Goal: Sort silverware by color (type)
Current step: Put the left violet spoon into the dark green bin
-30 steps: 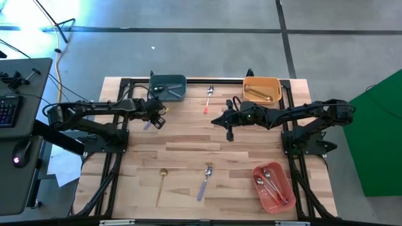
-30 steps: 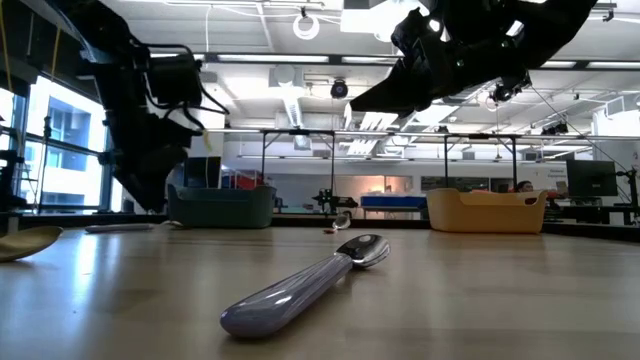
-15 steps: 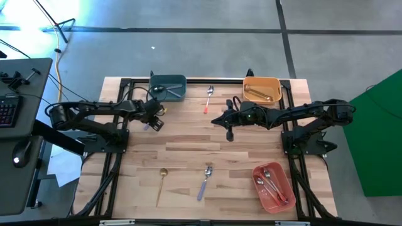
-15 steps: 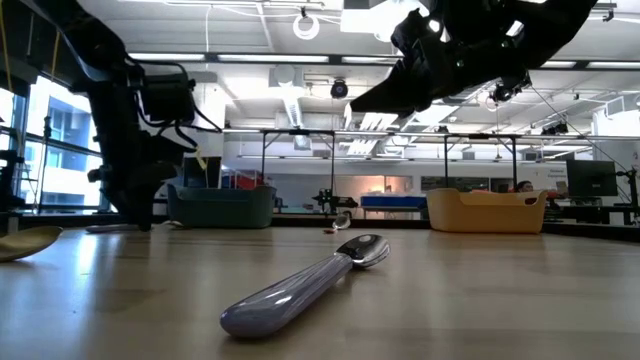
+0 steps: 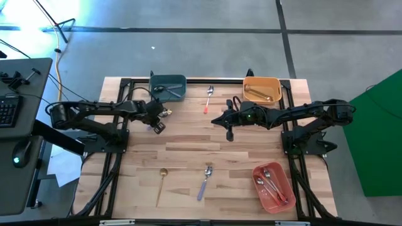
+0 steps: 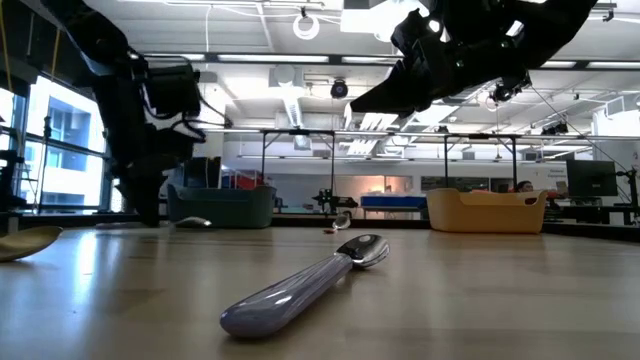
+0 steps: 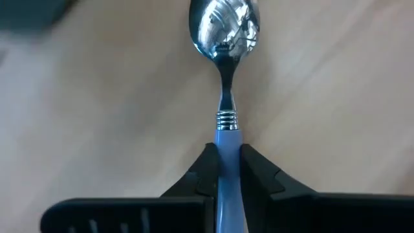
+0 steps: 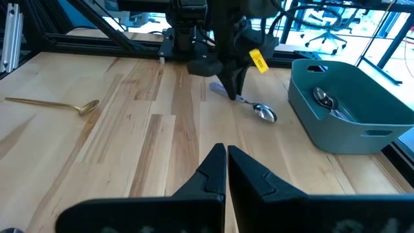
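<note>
My left gripper (image 5: pixel 156 125) stands low over the table's far left part, in front of the teal bin (image 5: pixel 168 88). It is shut on a spoon with a silver bowl (image 7: pixel 224 29) and a lavender-blue handle. My right gripper (image 5: pixel 229 133) hangs shut and empty above the middle of the table. Three more pieces lie flat on the wood. A red-handled spoon (image 5: pixel 208 99) is at the far middle. A gold spoon (image 5: pixel 161 182) and a lavender-handled spoon (image 5: pixel 204 182) lie near the front edge. My left gripper pinches the spoon's lavender-blue handle (image 7: pixel 226 139) between its two fingers, just behind the silver collar. The fingers come from above, pointing down. The handle runs out between them toward the bowl (image 8: pixel 265 112), which rests on the table next to the teal bin.
The teal bin holds silver-headed pieces. An orange bin (image 5: pixel 262 90) at the far right holds gold ones. A red-pink bin (image 5: pixel 273 186) at the near right holds several red-handled ones. Black frame rails run along the table's left, right and far sides.
My left gripper has gone down to the table and a little toward the front edge, and has shut on the lavender-blue handle. The spoon lies where it did.
</note>
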Robot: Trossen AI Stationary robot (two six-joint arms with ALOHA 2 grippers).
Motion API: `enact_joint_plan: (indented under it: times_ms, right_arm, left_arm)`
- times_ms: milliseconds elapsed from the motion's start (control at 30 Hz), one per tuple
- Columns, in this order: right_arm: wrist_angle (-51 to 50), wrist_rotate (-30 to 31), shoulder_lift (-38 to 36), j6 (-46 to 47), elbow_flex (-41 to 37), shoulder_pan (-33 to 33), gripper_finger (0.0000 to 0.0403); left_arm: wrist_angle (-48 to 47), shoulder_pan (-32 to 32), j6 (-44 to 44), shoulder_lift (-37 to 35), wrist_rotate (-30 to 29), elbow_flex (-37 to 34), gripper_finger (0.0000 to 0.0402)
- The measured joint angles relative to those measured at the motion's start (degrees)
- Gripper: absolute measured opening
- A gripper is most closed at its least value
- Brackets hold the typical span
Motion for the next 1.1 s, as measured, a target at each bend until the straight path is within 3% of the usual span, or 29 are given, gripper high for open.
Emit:
enact_joint_plan:
  times_ms: [300,500,600,833,1100]
  right_arm:
    - [-0.2,0.0,0.0,0.0,0.0,0.0,0.0000]
    - [-0.4,0.0,0.0,0.1,0.0,0.0,0.0000]
    - [-0.4,0.1,0.0,0.1,0.0,0.0,0.0000]
    - [-0.4,0.1,0.0,0.0,0.0,0.0,0.0000]
    - [-0.4,0.1,0.0,-0.7,0.0,0.0,0.0000]
  left_arm:
    - [-8.2,-0.3,7.7,-0.4,-2.0,14.5,0.0020]
    - [-13.4,5.6,21.5,-0.4,-5.1,26.1,0.0020]
    - [-13.7,10.0,27.2,0.8,-3.5,30.2,0.0020]
    - [-19.0,17.4,39.4,10.7,-1.5,36.3,0.0019]
    - [-17.6,21.6,45.8,22.8,-0.5,39.5,0.0019]
